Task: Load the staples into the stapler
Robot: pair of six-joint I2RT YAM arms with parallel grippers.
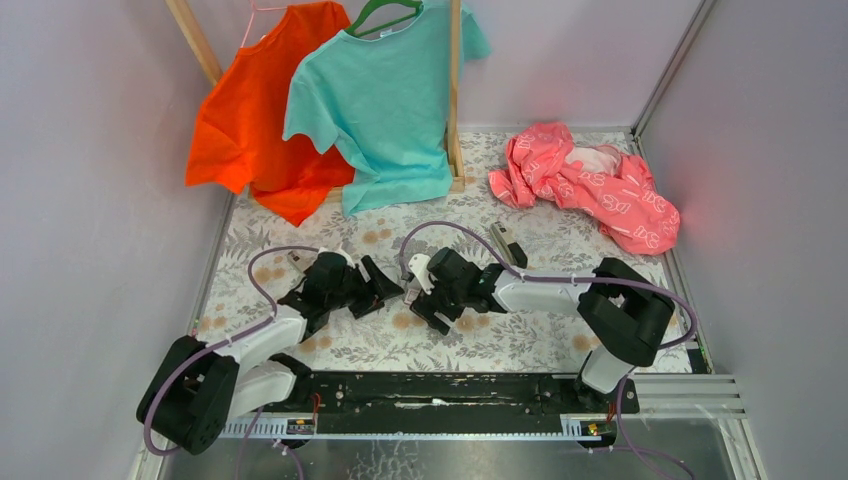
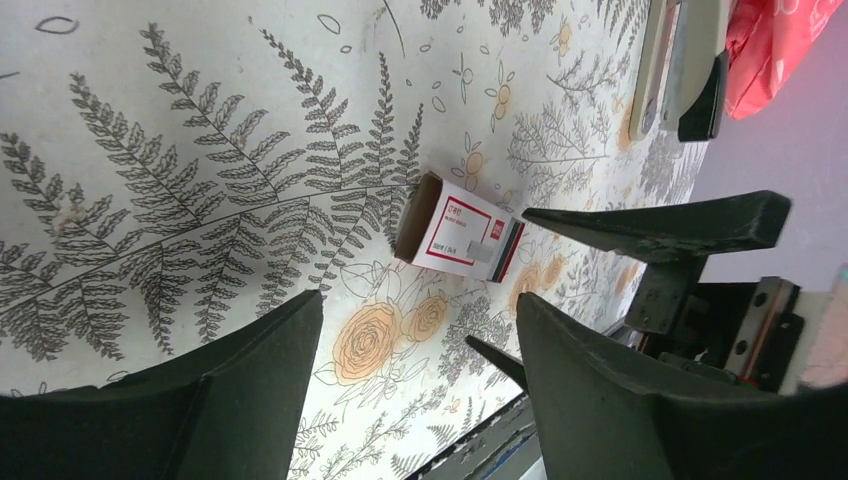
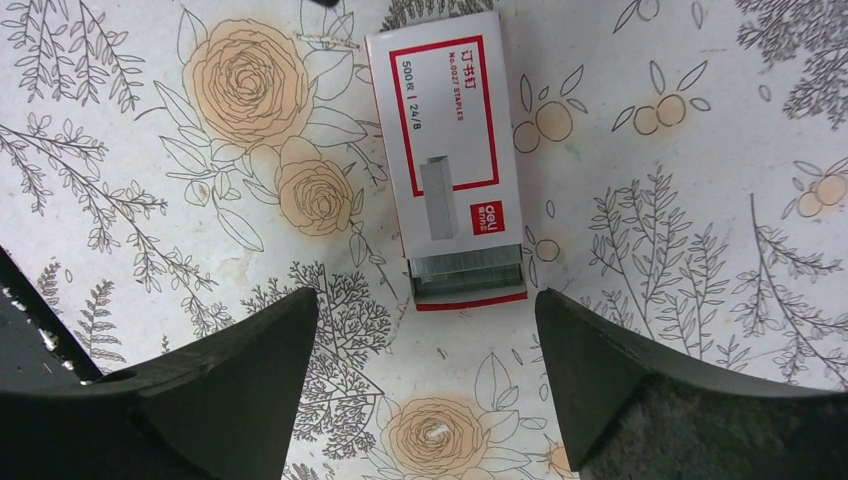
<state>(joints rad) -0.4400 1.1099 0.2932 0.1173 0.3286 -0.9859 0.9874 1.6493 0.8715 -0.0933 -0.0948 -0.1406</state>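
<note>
The staples [image 3: 445, 150] are seen as a small flat white box framed in red, with a grey strip pictured on top and the inner tray slid partly out at one end, where grey metal strips are exposed. The box is laid flat near the middle of the flowered table [image 3: 150, 200], between the left pincer [image 2: 418, 300] and the right pincer [image 3: 425, 295], both spread wide and holding nothing. Bare table is left all round it, and the stapler [image 1: 505, 243] is set well apart, farther back and to the right.
</note>
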